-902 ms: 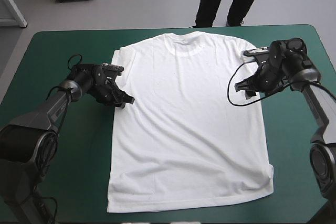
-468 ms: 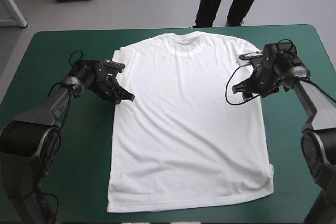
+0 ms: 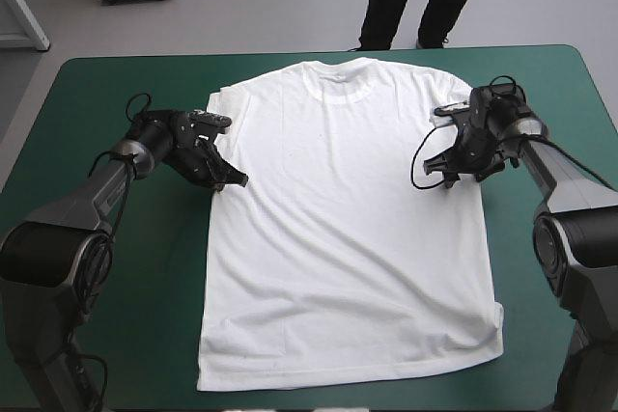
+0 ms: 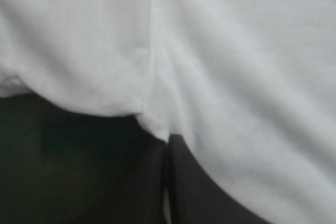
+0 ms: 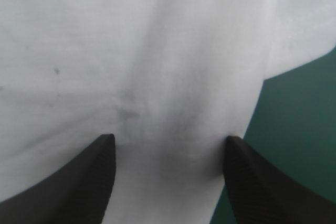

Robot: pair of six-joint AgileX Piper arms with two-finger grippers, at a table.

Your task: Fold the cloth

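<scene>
The white T-shirt point(image 3: 348, 229) lay flat. The left gripper point(image 3: 238, 181) pinched its left edge. The right gripper's point(image 5: 167, 144) fingers stood apart over its right edge.

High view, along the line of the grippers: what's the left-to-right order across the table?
teal-green cover → left gripper → T-shirt → right gripper → teal-green cover again
</scene>
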